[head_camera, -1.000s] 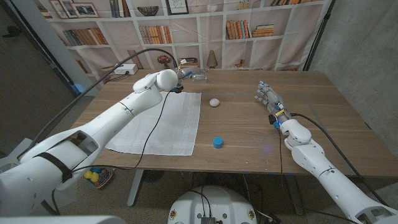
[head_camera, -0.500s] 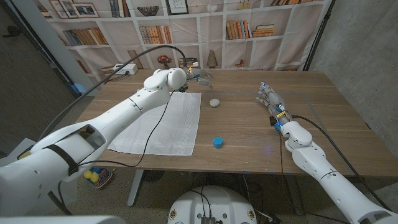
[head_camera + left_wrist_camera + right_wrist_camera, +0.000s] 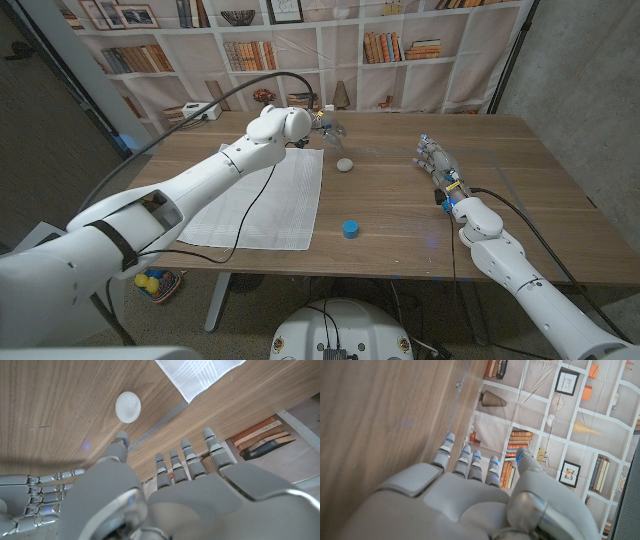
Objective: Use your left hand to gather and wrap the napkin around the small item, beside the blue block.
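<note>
The white napkin (image 3: 262, 196) lies spread flat on the table's left half; its corner (image 3: 200, 372) also appears in the left wrist view. A small pale round item (image 3: 345, 164) (image 3: 128, 407) sits on bare wood just right of the napkin's far corner. The blue block (image 3: 351, 228) stands nearer the front edge, right of the napkin. My left hand (image 3: 323, 123) (image 3: 175, 477) hovers over the far side of the table beyond the small item, fingers apart and holding nothing. My right hand (image 3: 436, 160) (image 3: 470, 492) stays on the right with its fingers stretched out, empty.
A white power strip (image 3: 196, 112) with a black cable (image 3: 235, 90) sits at the table's far left. A bookshelf backdrop (image 3: 380, 45) stands behind the table. Bare wood (image 3: 400, 205) lies between the blue block and my right hand.
My left arm has swung right and farther out, from the napkin's far corner to beyond the small item. The napkin, item, block and right hand have not moved.
</note>
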Tool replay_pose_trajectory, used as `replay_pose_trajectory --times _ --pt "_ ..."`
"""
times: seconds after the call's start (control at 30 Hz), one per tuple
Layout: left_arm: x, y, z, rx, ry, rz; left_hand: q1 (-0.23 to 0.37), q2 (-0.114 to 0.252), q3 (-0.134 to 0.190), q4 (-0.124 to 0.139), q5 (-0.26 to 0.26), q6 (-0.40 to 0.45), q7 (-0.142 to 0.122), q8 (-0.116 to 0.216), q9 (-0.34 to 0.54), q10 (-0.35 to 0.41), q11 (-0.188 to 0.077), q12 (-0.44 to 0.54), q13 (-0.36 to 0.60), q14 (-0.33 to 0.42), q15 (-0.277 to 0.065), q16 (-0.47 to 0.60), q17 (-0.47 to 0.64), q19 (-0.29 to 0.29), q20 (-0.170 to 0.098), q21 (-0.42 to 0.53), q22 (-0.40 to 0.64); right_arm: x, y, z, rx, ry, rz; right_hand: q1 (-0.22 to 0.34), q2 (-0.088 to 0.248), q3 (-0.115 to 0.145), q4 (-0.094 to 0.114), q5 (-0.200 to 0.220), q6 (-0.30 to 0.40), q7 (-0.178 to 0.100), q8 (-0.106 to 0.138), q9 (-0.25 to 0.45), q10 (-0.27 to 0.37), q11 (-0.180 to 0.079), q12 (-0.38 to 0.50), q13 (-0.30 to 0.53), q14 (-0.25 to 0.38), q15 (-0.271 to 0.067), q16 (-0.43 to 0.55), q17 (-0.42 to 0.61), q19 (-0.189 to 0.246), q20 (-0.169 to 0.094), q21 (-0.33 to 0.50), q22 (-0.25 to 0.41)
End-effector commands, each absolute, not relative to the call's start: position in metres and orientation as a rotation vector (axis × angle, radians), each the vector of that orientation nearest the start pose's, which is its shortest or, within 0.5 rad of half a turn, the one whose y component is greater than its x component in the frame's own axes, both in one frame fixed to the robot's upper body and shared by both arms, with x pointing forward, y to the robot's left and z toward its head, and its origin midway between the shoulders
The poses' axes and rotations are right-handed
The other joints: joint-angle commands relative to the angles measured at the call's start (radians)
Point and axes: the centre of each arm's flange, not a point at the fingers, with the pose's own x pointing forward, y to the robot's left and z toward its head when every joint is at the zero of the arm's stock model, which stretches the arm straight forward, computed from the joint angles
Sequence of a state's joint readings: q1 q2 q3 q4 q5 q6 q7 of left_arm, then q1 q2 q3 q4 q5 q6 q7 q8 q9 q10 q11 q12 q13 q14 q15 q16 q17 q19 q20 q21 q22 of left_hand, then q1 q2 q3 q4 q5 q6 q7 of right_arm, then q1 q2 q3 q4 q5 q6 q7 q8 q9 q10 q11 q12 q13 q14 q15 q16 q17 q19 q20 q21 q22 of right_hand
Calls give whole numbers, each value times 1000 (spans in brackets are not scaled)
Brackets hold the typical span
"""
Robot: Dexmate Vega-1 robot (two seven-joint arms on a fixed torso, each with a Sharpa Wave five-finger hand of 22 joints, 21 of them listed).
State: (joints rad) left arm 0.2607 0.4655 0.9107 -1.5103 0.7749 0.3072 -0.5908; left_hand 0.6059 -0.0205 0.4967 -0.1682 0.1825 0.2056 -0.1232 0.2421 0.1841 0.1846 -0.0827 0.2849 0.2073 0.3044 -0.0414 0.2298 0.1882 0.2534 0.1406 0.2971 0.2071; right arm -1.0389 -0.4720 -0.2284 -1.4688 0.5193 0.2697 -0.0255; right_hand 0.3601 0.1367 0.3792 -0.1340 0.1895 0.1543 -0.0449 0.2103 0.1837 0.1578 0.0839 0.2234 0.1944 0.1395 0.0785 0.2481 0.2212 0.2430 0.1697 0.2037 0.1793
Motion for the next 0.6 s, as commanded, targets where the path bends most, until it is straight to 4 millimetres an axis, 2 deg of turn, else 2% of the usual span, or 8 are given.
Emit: replay_pose_trajectory --times 0.03,0.2,0.6 --pt "649 60 118 1863 -315 -271 24 -2 -11 1 7 2 -5 -8 2 25 -3 7 2 35 -56 15 4 11 -12 9 5 613 -299 -67 26 -599 127 1 8 3 8 3 13 0 5 3 14 2 -2 5 14 2 8 2 8 1 5 3" --pt "652 55 114 1882 -297 -291 39 6 -14 4 9 1 -5 -13 3 28 -3 4 3 62 -71 25 7 21 -16 14 6 614 -299 -67 27 -598 129 0 8 3 9 3 18 1 4 3 17 4 -1 5 18 2 10 3 10 0 6 3" --pt "660 46 100 1872 -309 -334 49 24 -20 13 9 -3 2 -21 3 30 2 0 4 59 -64 26 13 32 -15 19 7 616 -300 -68 28 -594 131 -2 9 2 10 3 27 3 4 3 30 6 1 5 25 5 13 6 10 0 6 3"
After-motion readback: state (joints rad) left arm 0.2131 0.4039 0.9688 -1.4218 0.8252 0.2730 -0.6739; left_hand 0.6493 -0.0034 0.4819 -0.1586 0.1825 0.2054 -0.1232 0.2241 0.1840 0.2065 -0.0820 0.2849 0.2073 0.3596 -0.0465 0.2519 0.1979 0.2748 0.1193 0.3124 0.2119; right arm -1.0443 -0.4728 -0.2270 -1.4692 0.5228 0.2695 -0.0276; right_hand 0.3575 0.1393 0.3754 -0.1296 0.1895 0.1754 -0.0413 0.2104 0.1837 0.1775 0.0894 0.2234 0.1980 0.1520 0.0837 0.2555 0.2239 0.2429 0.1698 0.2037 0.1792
